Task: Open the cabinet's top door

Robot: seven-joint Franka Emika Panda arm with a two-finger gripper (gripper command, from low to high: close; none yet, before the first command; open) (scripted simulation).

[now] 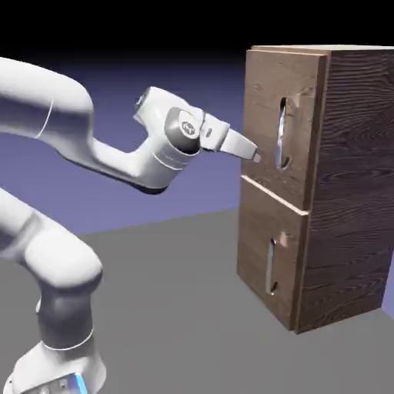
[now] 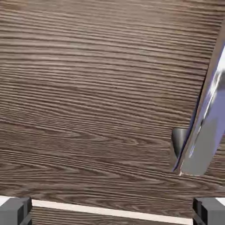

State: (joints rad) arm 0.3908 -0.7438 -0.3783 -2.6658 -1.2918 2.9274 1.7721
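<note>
The cabinet (image 1: 346,192) is a tall dark wood-grain box at the exterior view's right. Its top door (image 1: 265,115) carries a long vertical silver bar handle (image 1: 282,132) standing out from its flat face. My gripper (image 1: 252,156) hovers just in front of the top door's lower left part, left of the handle and near its lower end. In the hand view the top door (image 2: 96,96) fills the picture, and the silver handle (image 2: 206,127) runs down the right side. Both grey fingertips (image 2: 15,211) sit wide apart at the bottom corners, open, with nothing between them.
Below the top door sits a smaller lower door (image 1: 269,262) with a shorter silver handle (image 1: 271,265). A pale seam (image 2: 110,210) between the doors crosses the bottom of the hand view. The grey table (image 1: 177,308) stretches in front of the cabinet.
</note>
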